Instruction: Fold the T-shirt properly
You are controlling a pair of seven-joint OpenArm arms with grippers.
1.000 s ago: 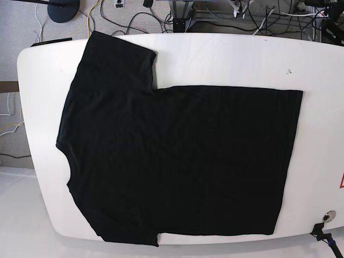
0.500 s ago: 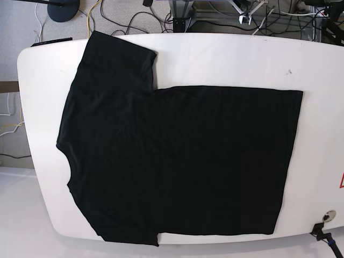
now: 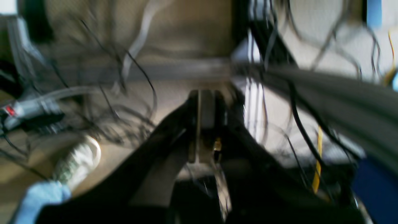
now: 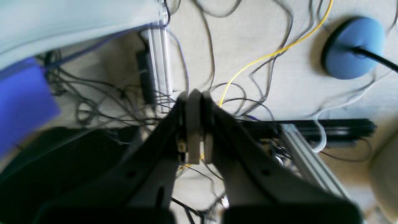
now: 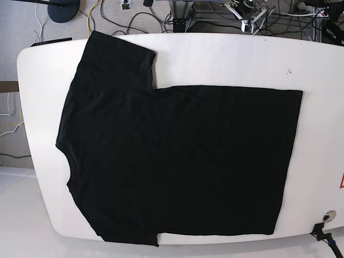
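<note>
Where cables [image 5: 134, 19] sprawl, white table [image 5: 226, 59].

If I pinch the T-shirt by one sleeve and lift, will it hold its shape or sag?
Probably sag: the T-shirt lies flat as thin cloth on the table, so it is likely floppy and light. The rest would likely drag over the smooth white top rather than lift. Pushing it would probably bunch it into wrinkles, not slide it whole.

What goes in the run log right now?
T-shirt: flat, unfolded on table | left tool: shut, empty | right tool: shut, empty
</note>
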